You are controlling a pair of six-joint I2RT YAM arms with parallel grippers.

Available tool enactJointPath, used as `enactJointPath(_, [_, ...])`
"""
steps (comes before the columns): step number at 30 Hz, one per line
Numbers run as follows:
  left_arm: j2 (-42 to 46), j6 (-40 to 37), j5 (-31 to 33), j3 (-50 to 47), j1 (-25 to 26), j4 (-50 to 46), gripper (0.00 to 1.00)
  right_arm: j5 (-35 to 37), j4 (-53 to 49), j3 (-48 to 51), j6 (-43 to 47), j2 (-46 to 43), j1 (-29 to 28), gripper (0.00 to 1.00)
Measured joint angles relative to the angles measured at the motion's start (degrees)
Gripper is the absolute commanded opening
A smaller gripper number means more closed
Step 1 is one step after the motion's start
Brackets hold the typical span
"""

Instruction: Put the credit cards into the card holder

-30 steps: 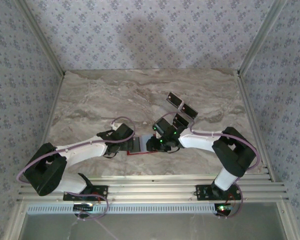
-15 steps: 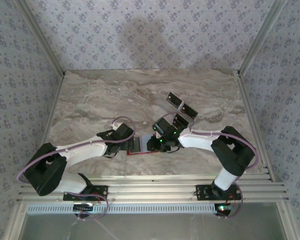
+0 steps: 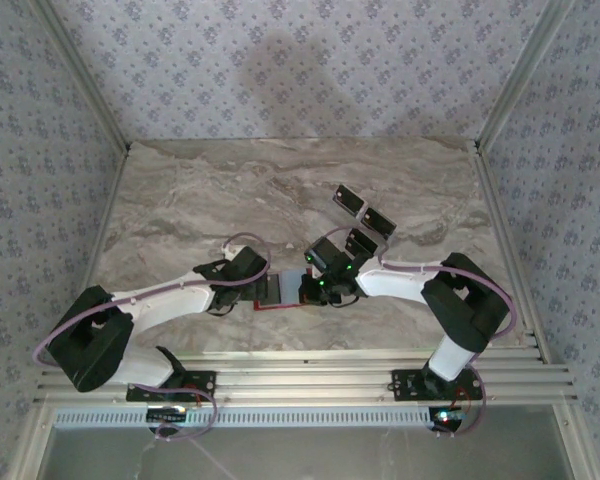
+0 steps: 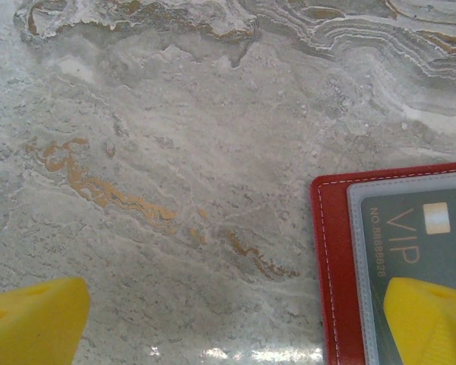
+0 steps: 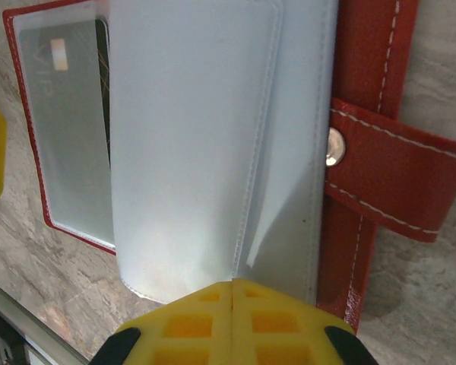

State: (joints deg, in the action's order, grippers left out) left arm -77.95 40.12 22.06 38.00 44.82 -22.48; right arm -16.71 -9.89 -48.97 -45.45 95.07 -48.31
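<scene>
The left gripper seems to hover, pressing on nothing. Its jaws are spread wide, and one yellow fingertip [image 4: 429, 319] sits over the open card holder [image 4: 330, 274] while the other is out over bare counter [image 4: 175, 137]. That fingertip hovers above the edge of the clear pocket that already holds a grey card [image 4: 410, 236] marked VIP. It is not pinning that half flat.

Just beside it, the right gripper [image 5: 234, 304] comes in from the opposite side with its fingers pressed together. They appear to pinch the lower edge of a clear sleeve [image 5: 190, 137]. That sleeve bows up off the red cover and casts a shadow on the leaf beneath, so I judge it is being lifted to open a free pocket. The holder lies directly under and ahead of this gripper, with its snap strap [image 5: 395, 179] flopped out to one side.

In the overhead view the holder sits between the two wrists, toward the near edge. Farther back and well apart from it, three dark cards [image 3: 350, 200] [image 3: 378, 222] [image 3: 362, 242] lie in a loose cluster on the counter. The nearest of them is close behind the right wrist.
</scene>
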Motion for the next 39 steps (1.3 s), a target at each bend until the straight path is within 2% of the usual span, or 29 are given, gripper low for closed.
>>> enactJointPath(13, [5.6,2.4,3.2,-0.2,0.0,-1.3,1.0,0.0,-1.3,-5.9,0.3,0.1,-1.8,0.0])
enactJointPath(20, [8.1,3.4,4.0,-1.5,0.0,-2.2,1.0,-1.0,-1.9,-11.3,1.1,4.7,-2.8,0.0])
enactJointPath(21, [8.4,3.5,4.2,-1.7,0.0,-2.4,1.0,-1.3,-2.3,-12.4,1.3,5.7,-3.0,0.02])
enactJointPath(23, [8.9,3.9,4.5,-1.8,0.0,-2.9,1.0,-2.1,-2.9,-15.0,1.8,7.8,-3.7,0.13])
enactJointPath(25, [9.7,4.4,4.8,-1.9,0.0,-3.3,1.0,-3.2,-4.4,-19.1,2.8,10.5,-4.5,0.19])
enactJointPath(31, [12.3,5.6,7.4,-1.9,0.0,-6.1,1.0,-4.0,-7.1,-23.5,4.8,12.3,-5.2,0.24])
enactJointPath(35, [12.8,5.6,7.2,-1.9,0.0,-6.0,1.0,-4.4,-7.9,-22.3,6.0,9.6,-4.0,0.29])
enactJointPath(39, [12.2,4.6,5.8,-1.9,0.3,-5.2,1.0,-3.9,-9.7,-17.6,8.0,1.4,1.0,0.44])
